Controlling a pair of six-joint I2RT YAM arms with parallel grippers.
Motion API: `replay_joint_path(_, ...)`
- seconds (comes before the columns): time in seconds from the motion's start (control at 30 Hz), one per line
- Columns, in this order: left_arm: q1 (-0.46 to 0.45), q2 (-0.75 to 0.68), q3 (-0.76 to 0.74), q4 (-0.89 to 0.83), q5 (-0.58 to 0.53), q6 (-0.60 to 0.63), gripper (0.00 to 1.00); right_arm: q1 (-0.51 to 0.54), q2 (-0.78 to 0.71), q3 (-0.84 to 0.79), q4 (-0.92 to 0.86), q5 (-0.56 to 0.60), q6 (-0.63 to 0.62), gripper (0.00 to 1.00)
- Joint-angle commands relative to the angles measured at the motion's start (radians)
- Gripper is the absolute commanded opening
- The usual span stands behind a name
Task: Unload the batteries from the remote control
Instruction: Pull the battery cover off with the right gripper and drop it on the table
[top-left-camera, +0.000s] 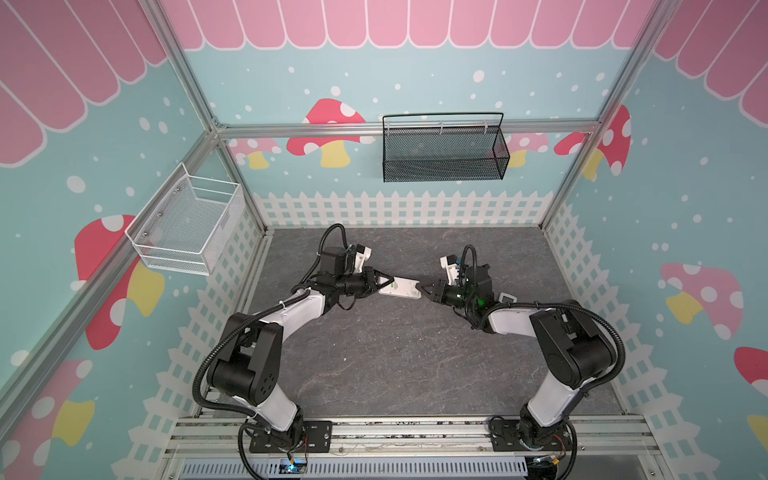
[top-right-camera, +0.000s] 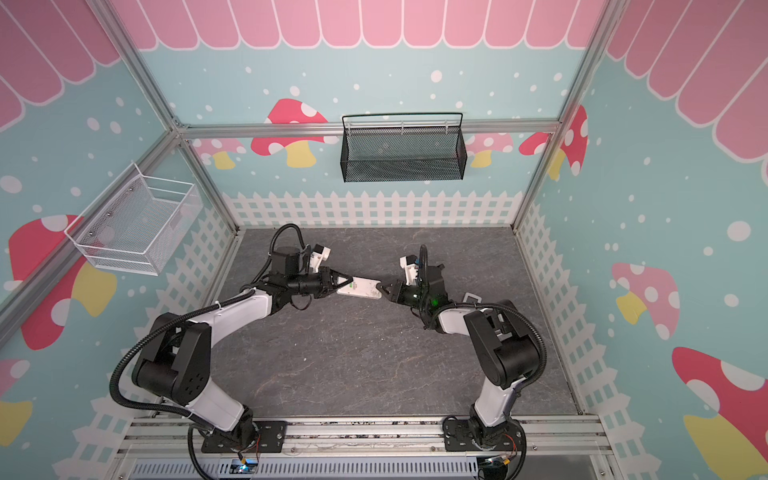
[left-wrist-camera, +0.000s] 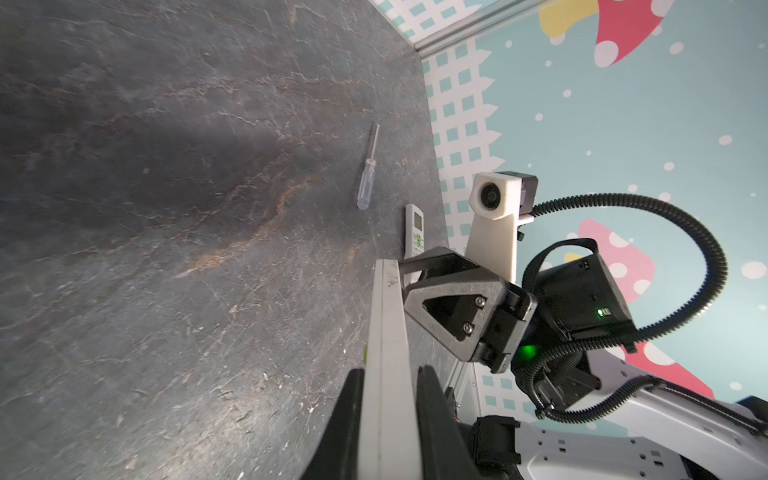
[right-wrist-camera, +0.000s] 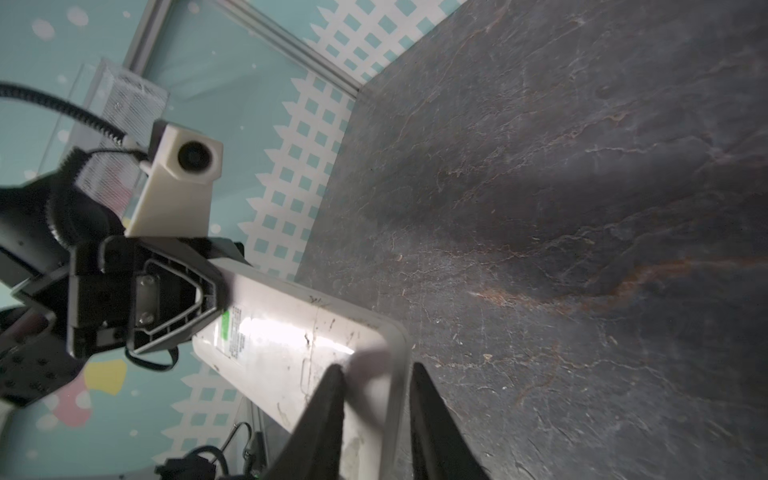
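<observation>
Looked down into a booth of teal walls printed with pink scallops, mushrooms and a white picket fence, the upper parts cut off at the picture edges. Found a dark slate-patterned table (top-left-camera: 395, 357) as its floor, with an aluminium rail along the near edge carrying both arm bases.

Saw the left arm (top-left-camera: 291, 311) and right arm (top-left-camera: 515, 320) each folded at the elbow and reaching inward over the far half of the table, wrists level and grippers facing one another. Noted a black mesh basket (top-left-camera: 444, 149) on the back wall and a white wire basket (top-left-camera: 187, 224) on the left wall, both well above the table.

Found the white remote control (top-left-camera: 405, 288) held between the two grippers over the middle of the far half, apparently clear of the surface. Saw its labelled back in the right wrist view (right-wrist-camera: 282, 332) and only its edge in the left wrist view.

Saw the left gripper (left-wrist-camera: 388, 370) pinching one end, a finger against each broad face. Saw the right gripper (right-wrist-camera: 376, 370) straddling the opposite end; could not tell between pressing and merely bracketing.

Found a second remote (left-wrist-camera: 414, 230) lying flat toward the right edge, half covered by the right arm in both top views. Spotted a clear-handled screwdriver (left-wrist-camera: 368, 176) near it, only in the left wrist view.

Could not make out the batteries in any view, only the remote control's white shell.
</observation>
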Motion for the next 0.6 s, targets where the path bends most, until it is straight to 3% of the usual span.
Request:
replay_joint_path(0.0,-0.013,-0.046,-0.008,0.206,0.158,-0.046,0.00,0.006,-0.012,-0.001,0.047,-0.106,0.006,0.50)
replay_joint_path(0.1,-0.003,-0.050,-0.018,0.255,0.184,-0.066,0.00,0.006,-0.004,0.017,0.092,-0.192,0.036,0.57)
replay_joint_path(0.2,0.010,-0.052,-0.027,0.280,0.186,-0.079,0.00,0.006,-0.020,0.006,0.107,-0.201,0.036,0.56)
replay_joint_path(0.4,0.015,-0.054,-0.040,0.340,0.211,-0.112,0.00,0.004,-0.016,0.010,0.124,-0.215,0.048,0.32)
replay_joint_path(0.57,0.019,-0.060,-0.041,0.332,0.220,-0.100,0.00,-0.023,-0.008,-0.004,0.123,-0.202,0.063,0.23)
